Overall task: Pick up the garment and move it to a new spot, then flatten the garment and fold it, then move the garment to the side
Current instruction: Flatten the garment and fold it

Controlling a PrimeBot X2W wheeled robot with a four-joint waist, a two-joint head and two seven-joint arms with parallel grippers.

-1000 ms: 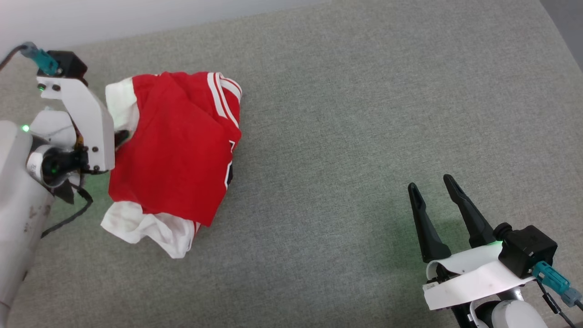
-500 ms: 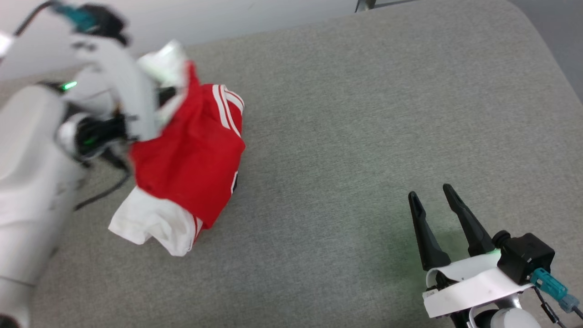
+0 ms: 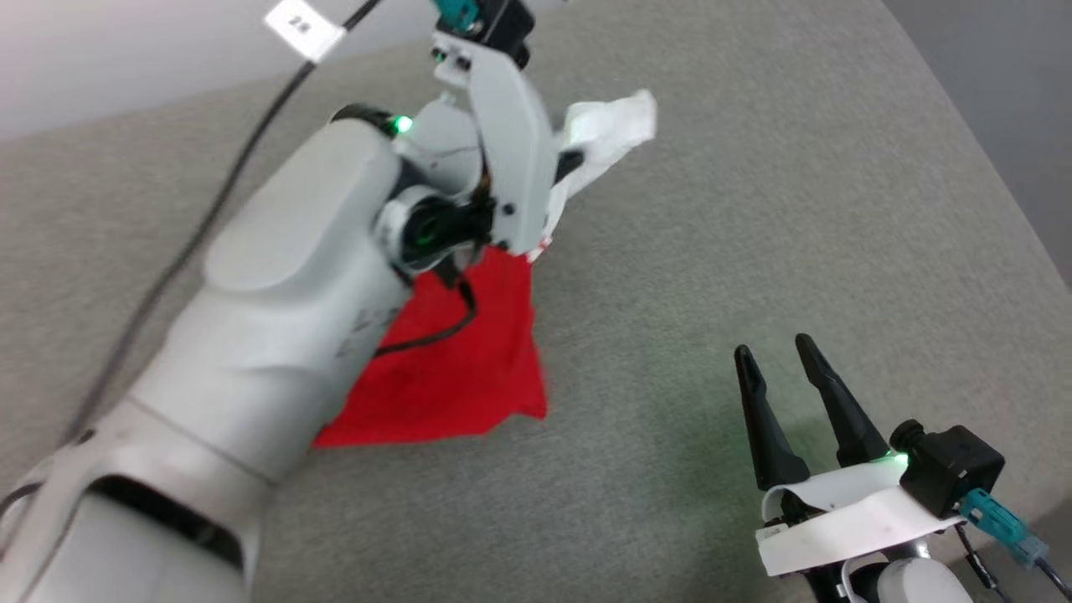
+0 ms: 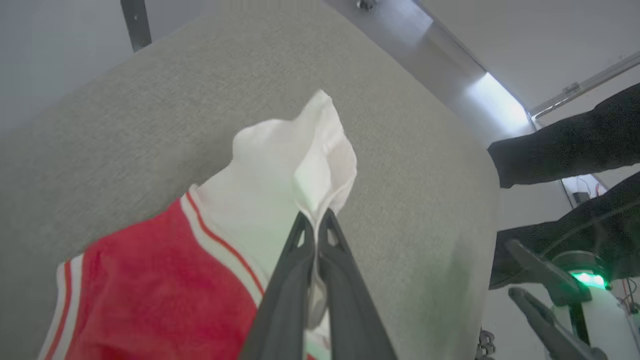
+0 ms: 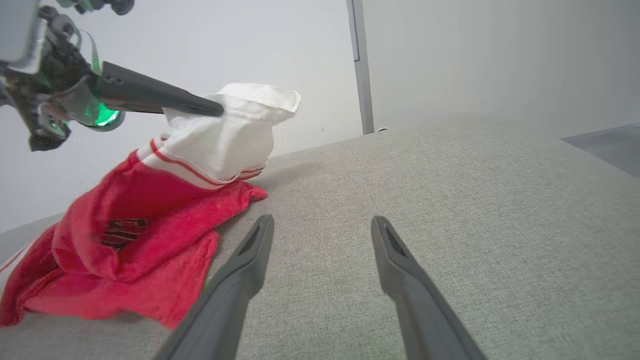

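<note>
Evidently, the left gripper (image 4: 316,222) was clamped on a white sleeve (image 4: 290,165) of the garment (image 3: 469,368), with the thin cloth pinched between fully closed fingers. This grip point held the sleeve end above the grey surface (image 3: 754,184). The red body hung down from it, and the lower part lay bunched on the surface toward the left of the head view. Such a hold was judged suitable for carrying the garment to a new spot with one arm. The right gripper (image 3: 775,352) was held well above bare surface, well apart from the cloth, jaws spread and holding nothing. It was presumably placed clear until flattening called for a second grip.
</note>
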